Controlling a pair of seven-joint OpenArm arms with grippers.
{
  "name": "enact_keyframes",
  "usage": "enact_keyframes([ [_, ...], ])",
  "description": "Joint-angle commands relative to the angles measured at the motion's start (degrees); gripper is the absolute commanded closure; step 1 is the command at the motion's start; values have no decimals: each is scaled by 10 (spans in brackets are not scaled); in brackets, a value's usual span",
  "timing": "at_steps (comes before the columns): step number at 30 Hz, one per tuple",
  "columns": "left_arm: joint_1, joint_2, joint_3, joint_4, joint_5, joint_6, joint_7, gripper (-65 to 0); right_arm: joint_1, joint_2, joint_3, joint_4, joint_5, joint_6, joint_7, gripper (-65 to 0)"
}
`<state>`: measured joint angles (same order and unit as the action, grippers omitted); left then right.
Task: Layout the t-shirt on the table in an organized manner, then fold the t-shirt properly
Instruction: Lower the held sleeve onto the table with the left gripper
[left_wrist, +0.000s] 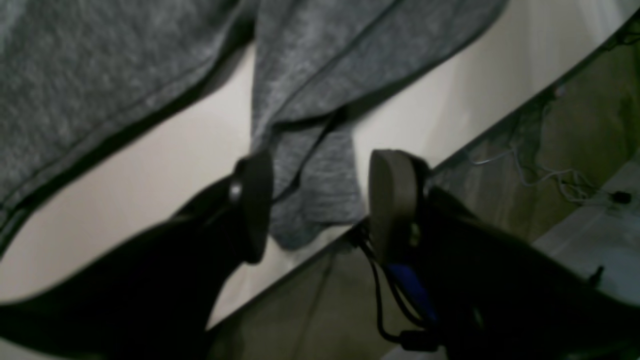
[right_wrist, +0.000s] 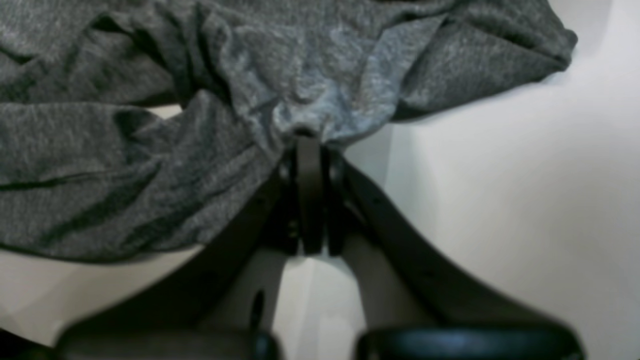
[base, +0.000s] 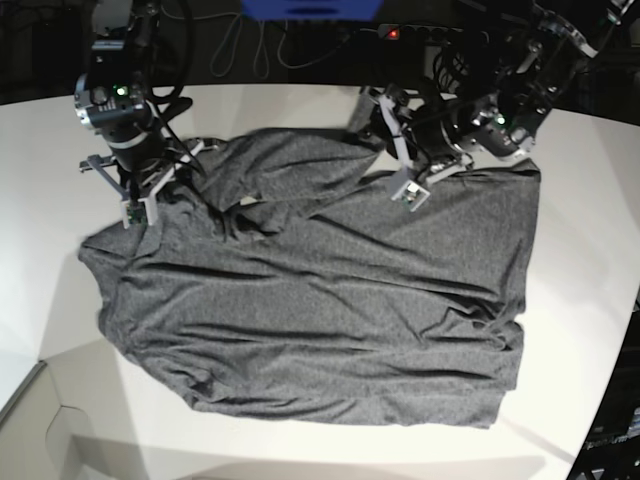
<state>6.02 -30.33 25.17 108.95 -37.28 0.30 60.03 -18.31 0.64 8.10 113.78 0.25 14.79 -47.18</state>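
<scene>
Cloth covers most of what we see: the t-shirt (base: 330, 310), a heathered charcoal-grey knit, lies spread over the middle of the white table (base: 590, 250), its body broadly flat but rippled with creases, its far portion bunched and folded over on itself between the two arms.

Our right gripper (right_wrist: 310, 145), at the left of the base view, has its jaws pressed fully together on a pinch of the shirt's fabric; from the right wrist camera we see the grey cloth gathered into a puckered knot right at the fingertips, with folds fanning away from it. Bare tabletop shows to the right of that arm.

Our left gripper (left_wrist: 320, 200), at the right of the base view, stands with its jaws parted about halfway. Between its fingers (left_wrist: 395, 200) hangs a narrow hemmed tongue of the shirt, lying loose in the gap; we cannot see either pad pressing it. This corner of cloth sits just at the curved table edge, beyond which we see a dim floor with cables (left_wrist: 550, 177).
</scene>
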Motion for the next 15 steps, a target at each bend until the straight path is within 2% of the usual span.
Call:
enact_keyframes([
  [1,-5,-5,-4,5,-4,2,-1,-303,2,2,2,9,1,-1,12,0],
  [15,-10,-8,-5,-8,-4,-1,0,-302,3,2,2,9,1,-1,12,0],
])
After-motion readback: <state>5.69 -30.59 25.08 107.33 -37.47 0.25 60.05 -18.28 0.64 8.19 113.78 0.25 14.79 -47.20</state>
